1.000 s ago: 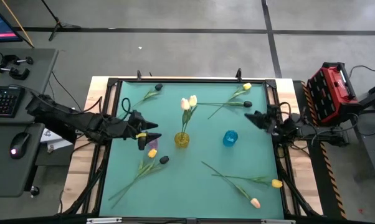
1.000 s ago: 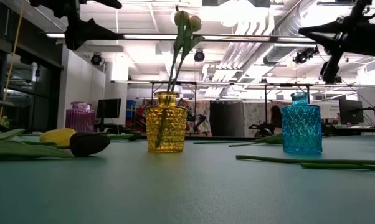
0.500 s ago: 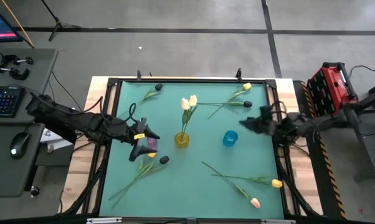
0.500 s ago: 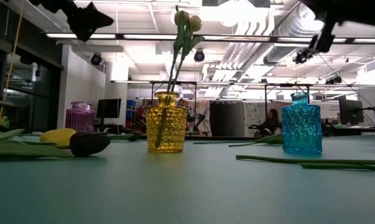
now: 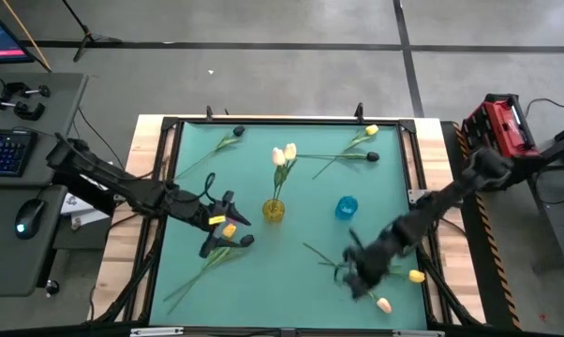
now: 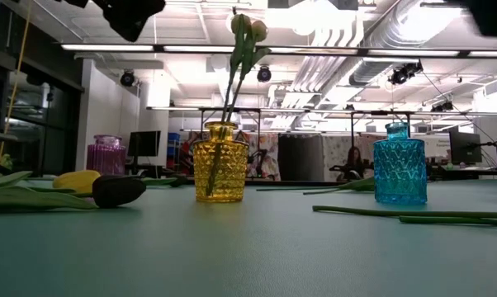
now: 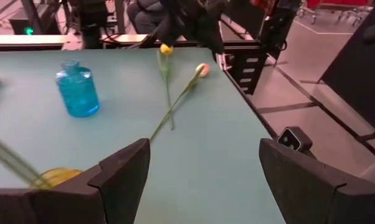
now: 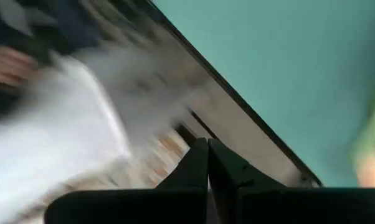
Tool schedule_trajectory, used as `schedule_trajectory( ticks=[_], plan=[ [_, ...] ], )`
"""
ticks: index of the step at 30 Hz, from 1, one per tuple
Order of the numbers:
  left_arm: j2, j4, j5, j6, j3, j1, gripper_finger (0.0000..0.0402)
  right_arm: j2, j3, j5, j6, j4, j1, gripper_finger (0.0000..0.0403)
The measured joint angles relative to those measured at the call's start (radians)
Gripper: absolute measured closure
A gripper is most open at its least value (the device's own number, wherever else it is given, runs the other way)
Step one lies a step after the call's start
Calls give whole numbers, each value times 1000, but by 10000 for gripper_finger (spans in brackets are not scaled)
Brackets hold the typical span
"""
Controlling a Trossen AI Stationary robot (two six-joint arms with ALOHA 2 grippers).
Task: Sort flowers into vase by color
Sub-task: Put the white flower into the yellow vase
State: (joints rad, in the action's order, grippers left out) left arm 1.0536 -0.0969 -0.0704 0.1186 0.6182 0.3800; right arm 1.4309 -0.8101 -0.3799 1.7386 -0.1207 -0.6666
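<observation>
While the left arm reaches in from the left edge of the teal-topped desk [image 5: 291, 281], its left pincer [image 5: 222, 227] hangs with fingers spread wide and nothing between them, over a yellow-headed tulip [image 5: 229, 230] and a black-headed tulip [image 5: 247, 241] whose long green stems run toward the near-left corner. Another black-budded tulip [image 5: 237, 132] lies near the far-left corner. Close to the middle of the desk stands a yellow faceted glass vase [image 5: 274, 211] holding two cream-peach tulips [image 5: 284, 155] upright. Just to its right stands an empty blue faceted glass vase [image 5: 346, 207]. By the far edge, right of centre, lie a yellow-budded tulip [image 5: 371, 130] and a black-budded one [image 5: 372, 156], their stems crossing. Toward the near-right corner the right pincer [image 5: 357, 277], fingers pressed together and holding nothing, hovers low over the stems of two more tulips, one yellow-headed [image 5: 416, 276] and one cream-peach-headed [image 5: 384, 305]. Off the desk's right edge sits a red and black case [image 5: 497, 136].
</observation>
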Motion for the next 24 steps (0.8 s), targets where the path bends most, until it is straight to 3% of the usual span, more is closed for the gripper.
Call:
schedule_trajectory(
  ticks=[3, 7, 15, 24],
  plan=[
    [78, -60, 0, -18, 8, 7, 113, 99, -27, -43, 37, 11, -72, 403],
    [201, -60, -2, -82, 92, 7, 113, 154, -51, 56, 42, 29, -131, 403],
    [446, -103, 20, -222, 296, -21, 113, 124, -81, 269, -12, -79, -186, 403],
    [737, -203, 130, -286, 506, -67, 113, 67, -81, 381, -173, -132, -187, 403]
  ],
)
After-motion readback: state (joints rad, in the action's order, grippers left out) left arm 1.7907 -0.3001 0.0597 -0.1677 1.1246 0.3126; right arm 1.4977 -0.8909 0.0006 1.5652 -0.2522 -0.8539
